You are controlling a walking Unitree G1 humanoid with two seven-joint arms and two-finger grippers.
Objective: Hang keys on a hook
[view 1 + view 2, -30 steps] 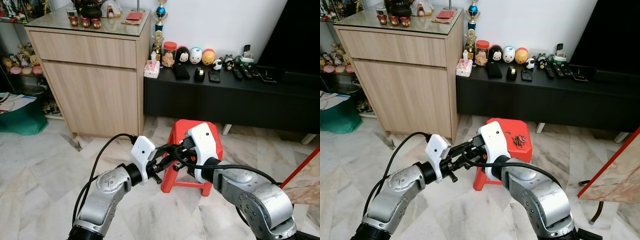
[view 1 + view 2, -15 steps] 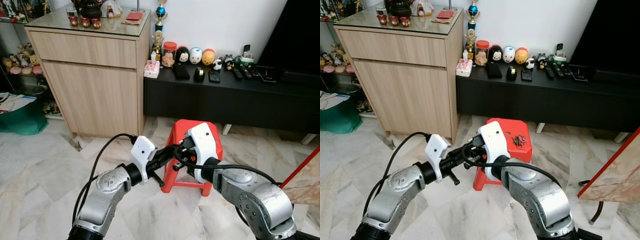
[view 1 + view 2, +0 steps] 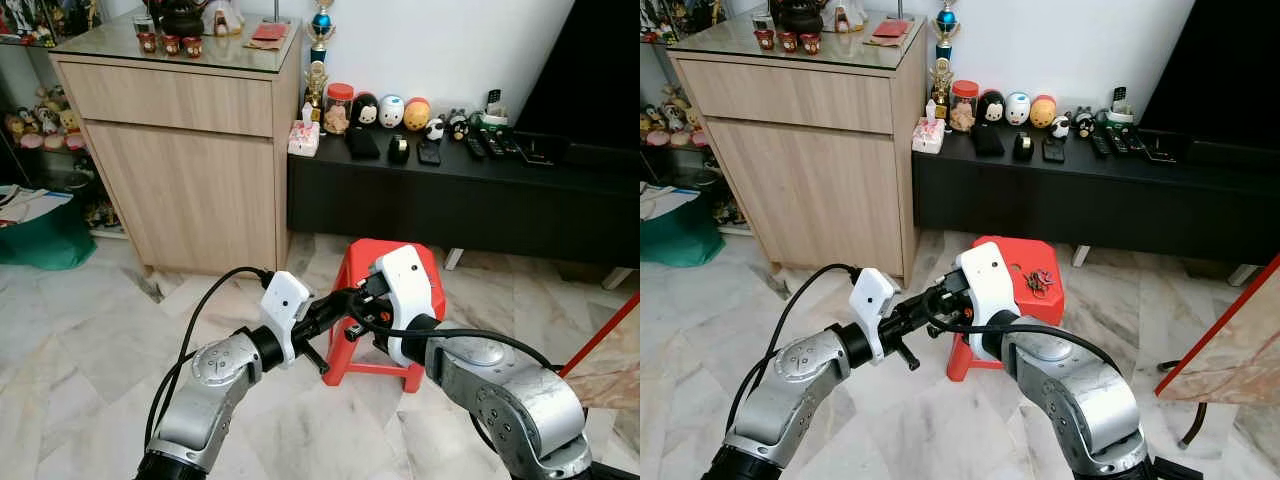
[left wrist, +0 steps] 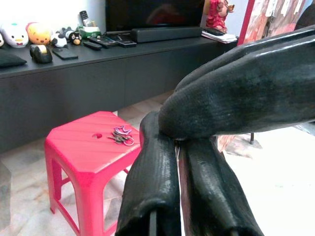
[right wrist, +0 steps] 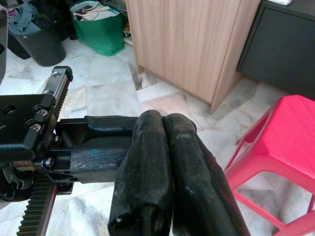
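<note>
The keys [image 3: 1043,279] lie on the red stool [image 3: 1050,300] at one o'clock, not yet picked up. Both the left gripper [image 4: 182,196] and right gripper [image 5: 165,167] are pressed closed, empty, meeting before the chest

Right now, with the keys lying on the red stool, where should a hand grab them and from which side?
Take the keys by the ring end, coming straight down from above: they lie flat near the middle of the stool top, so a sideways approach would only push them along.
</note>
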